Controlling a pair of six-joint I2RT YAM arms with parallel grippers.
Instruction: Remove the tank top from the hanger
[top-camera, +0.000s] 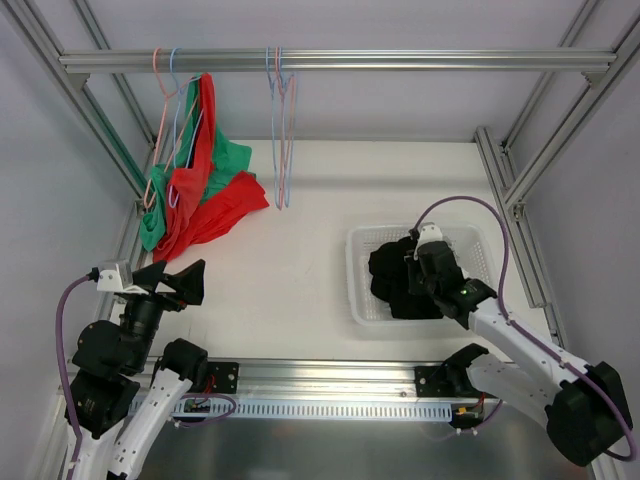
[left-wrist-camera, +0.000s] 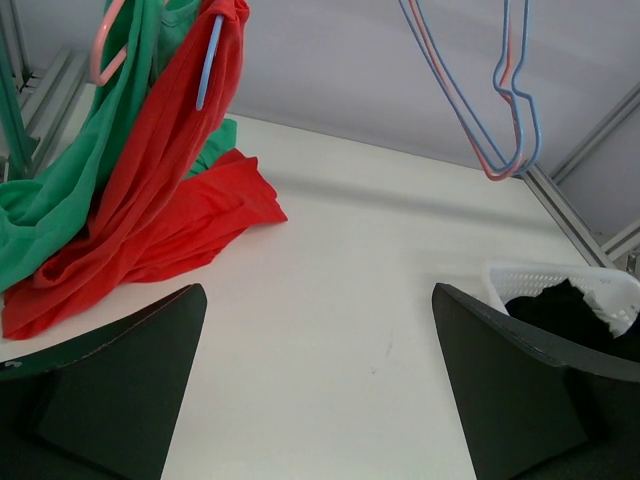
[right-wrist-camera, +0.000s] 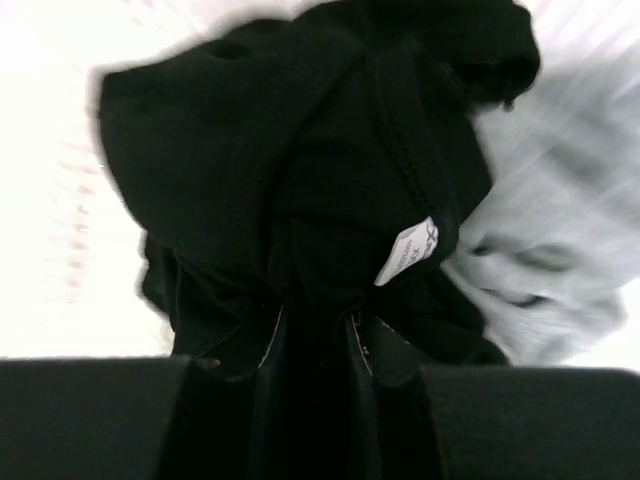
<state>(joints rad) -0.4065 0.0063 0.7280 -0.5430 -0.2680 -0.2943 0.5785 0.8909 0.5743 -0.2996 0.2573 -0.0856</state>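
A red tank top (top-camera: 205, 190) hangs on a blue hanger (left-wrist-camera: 208, 62) at the left end of the rail, its hem lying on the table. A green tank top (top-camera: 155, 215) hangs beside it on a pink hanger (left-wrist-camera: 102, 62). Both also show in the left wrist view, red (left-wrist-camera: 170, 190) and green (left-wrist-camera: 60, 190). My left gripper (top-camera: 178, 280) is open and empty, high over the table in front of them (left-wrist-camera: 320, 390). My right gripper (top-camera: 418, 268) is down in the white basket, shut on a black garment (right-wrist-camera: 300, 170), fabric pinched between its fingers (right-wrist-camera: 315, 330).
A white basket (top-camera: 358, 280) at the right holds the black garment (top-camera: 395, 275); its rim shows in the left wrist view (left-wrist-camera: 545, 277). Empty pink and blue hangers (top-camera: 282, 130) hang mid-rail. Aluminium frame posts stand at both sides.
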